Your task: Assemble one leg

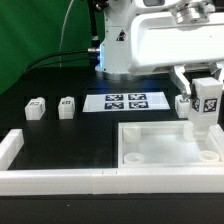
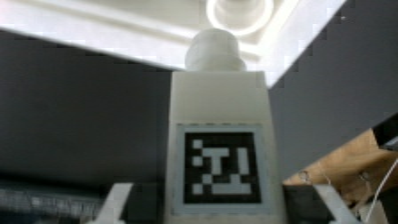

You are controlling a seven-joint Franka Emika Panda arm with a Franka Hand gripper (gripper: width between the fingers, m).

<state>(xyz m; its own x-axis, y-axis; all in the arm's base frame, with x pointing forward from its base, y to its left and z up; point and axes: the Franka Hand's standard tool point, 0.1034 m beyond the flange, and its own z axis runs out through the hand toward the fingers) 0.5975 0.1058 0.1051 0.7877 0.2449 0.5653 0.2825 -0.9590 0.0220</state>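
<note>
My gripper [image 1: 206, 88] is shut on a leg [image 1: 205, 108], a white block with a black-and-white tag, and holds it upright over the near right corner of the white tray [image 1: 150, 150]. I cannot tell whether the leg's lower end touches the tray. In the wrist view the held leg [image 2: 221, 110] fills the middle between the gripper's [image 2: 222, 205] fingers [image 2: 128, 203], with its rounded peg pointing away from me. Two more legs [image 1: 36, 108] [image 1: 67, 106] lie on the table at the exterior view's left. A third [image 1: 183, 103] lies behind the held one.
The marker board [image 1: 125, 101] lies flat on the black table behind the tray. A white raised rail [image 1: 60, 178] runs along the front edge and turns up at the exterior view's left. The robot base [image 1: 120, 45] stands at the back.
</note>
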